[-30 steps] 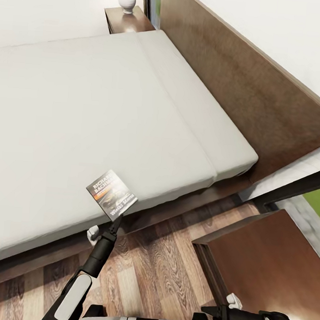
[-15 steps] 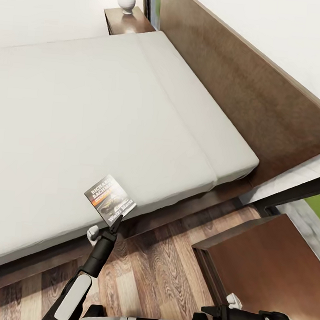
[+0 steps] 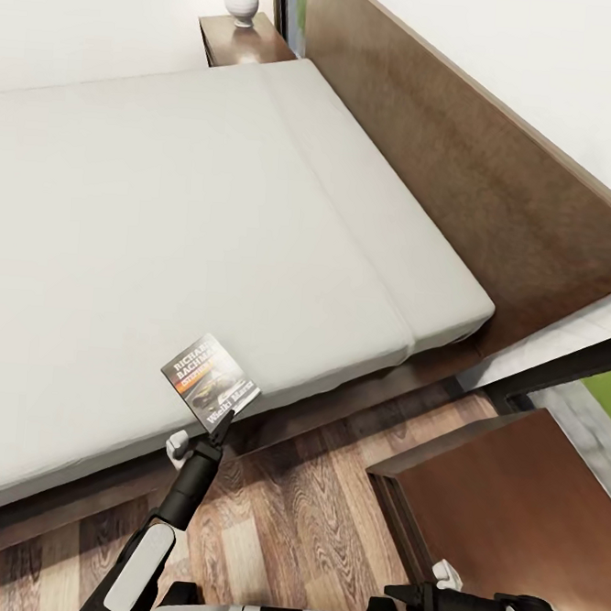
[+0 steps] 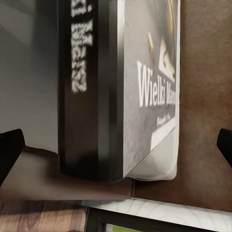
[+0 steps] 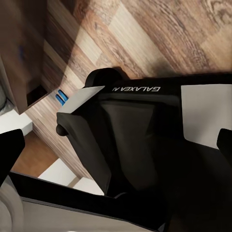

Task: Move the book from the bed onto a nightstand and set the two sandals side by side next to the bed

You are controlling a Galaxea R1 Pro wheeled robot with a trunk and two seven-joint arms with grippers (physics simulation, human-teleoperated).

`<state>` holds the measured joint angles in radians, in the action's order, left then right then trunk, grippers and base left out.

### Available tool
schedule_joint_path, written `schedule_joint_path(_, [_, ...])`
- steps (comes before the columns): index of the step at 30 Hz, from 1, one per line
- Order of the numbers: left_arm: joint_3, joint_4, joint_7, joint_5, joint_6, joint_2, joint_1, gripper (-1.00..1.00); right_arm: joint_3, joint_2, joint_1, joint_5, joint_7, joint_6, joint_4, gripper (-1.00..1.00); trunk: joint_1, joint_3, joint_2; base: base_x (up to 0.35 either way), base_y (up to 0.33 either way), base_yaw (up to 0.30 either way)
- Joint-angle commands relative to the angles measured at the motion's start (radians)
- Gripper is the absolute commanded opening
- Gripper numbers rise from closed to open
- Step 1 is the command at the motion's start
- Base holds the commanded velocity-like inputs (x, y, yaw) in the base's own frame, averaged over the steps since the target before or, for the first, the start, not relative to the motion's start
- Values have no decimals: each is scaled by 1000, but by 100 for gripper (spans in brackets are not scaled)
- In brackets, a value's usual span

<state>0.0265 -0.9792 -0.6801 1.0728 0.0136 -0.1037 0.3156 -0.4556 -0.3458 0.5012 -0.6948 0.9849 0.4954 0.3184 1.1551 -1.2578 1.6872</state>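
Your left gripper [image 3: 226,421] sits right at the near corner of the book [image 3: 211,379], at the bed's [image 3: 211,215] near edge. The book lies on the grey mattress w/ one corner poking past the edge, over the dark frame. In the left wrist view the book [image 4: 121,87] is close up between the two fingertips [image 4: 9,150], spine and cover w/ white lettering both showing; the tips stand wide apart on either side, not touching it, so that gripper's spread and grips nothing.

Your right gripper [image 3: 409,594] is low at the bottom of the head view, pointing left, well above the floor [image 3: 299,507] and beside the near nightstand [image 3: 510,505]. Can't tell from the head view if its fingers are apart or together; in the right wrist view the dark tips [image 5: 10,150] sit at opposite edges, well apart, w/ the robot's own black-and-white body [image 5: 135,145] between them and nothing held.

Also in the right wrist view: a bit of bright blue [image 5: 60,97] on the floor next to a dark wood piece – likely a sandal, too small to be sure.

Far nightstand [image 3: 243,41] is at the head of the bed on the other side, w/ a white lamp base [image 3: 243,5] on top. Headboard [image 3: 464,162] runs along the white wall.
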Motion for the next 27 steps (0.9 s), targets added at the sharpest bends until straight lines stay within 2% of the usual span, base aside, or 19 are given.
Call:
schedule_joint_path(1, [1,1,-4,4,1,-1,0,100,-5,-1,0,-9,0,8,1,100,0,0,0,0,0,0])
schedule_joint_path(14, [1,-1,-6,4,-3,-1,-1,100,-5,-1,0,-9,0,8,1,100,0,0,0,0,0,0])
schedule_joint_path(16, [1,-1,-25,4,-3,-1,-1,100,-5,-1,0,-9,0,8,1,100,0,0,0,0,0,0])
schedule_joint_path(18, [3,0,-78,5,-3,-1,-2,100,-5,-1,0,-9,0,8,1,100,0,0,0,0,0,0])
schedule_joint_path(21, [26,1,-141,5,-4,-1,-5,100,-5,-1,0,-9,0,8,1,100,0,0,0,0,0,0])
schedule_joint_path(22, [53,2,-160,4,-4,-2,-6,100,-5,-1,0,-9,0,8,1,100,0,0,0,0,0,0])
schedule_joint_path(24, [83,3,-170,4,-4,-2,-7,100,-5,-1,0,-9,0,8,1,100,0,0,0,0,0,0])
schedule_joint_path(27, [99,3,-176,4,-4,-2,-7,100,-5,-1,0,-9,0,8,1,100,0,0,0,0,0,0])
